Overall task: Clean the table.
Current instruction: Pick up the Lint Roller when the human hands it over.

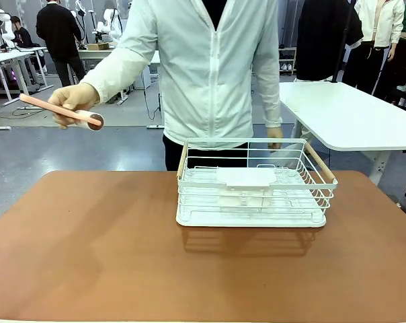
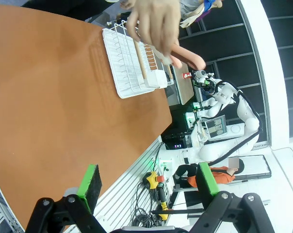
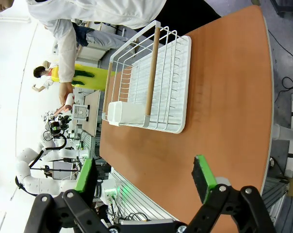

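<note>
Two pairs of jaws wide open, empty, above the table [image 2: 49, 97]; person's hand [image 1: 74, 101] aloft with pink stick [image 1: 45, 106].

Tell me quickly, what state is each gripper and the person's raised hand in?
Left gripper: open, empty.
Right gripper: open, empty.
Person's raised hand: holding a long pink utensil.

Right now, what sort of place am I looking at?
Probably a robot lab, not a kitchen: a dish rack sits on the table, a plain white work table stands behind it, and the left gripper and right gripper hang open near the table's edge.
</note>
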### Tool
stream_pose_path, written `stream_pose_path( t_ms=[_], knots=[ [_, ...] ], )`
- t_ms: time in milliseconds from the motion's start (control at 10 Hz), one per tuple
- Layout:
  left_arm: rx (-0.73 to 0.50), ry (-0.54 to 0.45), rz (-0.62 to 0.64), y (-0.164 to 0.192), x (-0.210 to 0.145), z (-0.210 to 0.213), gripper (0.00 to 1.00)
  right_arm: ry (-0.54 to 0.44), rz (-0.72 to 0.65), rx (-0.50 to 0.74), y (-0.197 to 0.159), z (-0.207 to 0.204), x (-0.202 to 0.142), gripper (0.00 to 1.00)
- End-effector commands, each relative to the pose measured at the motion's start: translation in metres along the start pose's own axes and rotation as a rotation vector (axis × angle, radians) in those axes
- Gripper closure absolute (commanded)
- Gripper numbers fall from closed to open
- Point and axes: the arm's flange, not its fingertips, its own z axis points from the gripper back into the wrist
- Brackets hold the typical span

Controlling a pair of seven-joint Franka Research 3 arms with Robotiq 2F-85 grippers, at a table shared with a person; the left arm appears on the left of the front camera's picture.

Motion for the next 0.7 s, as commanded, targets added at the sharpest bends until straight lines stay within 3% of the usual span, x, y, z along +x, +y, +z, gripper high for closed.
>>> stream_pose_path(
  t_ms=[0,600],
  knots=[
    [0.003,-0.001,0.003,0.0005,-0.0020,0.0024,0.00,0.004,-0.006,-0.008,0.0016,0.0003,0.0000,0.00],
    [0.003,-0.001,0.003,0.0005,-0.0020,0.0024,0.00,0.004,-0.006,-0.008,0.0016,0.0003,0.0000,0.00]
  ],
)
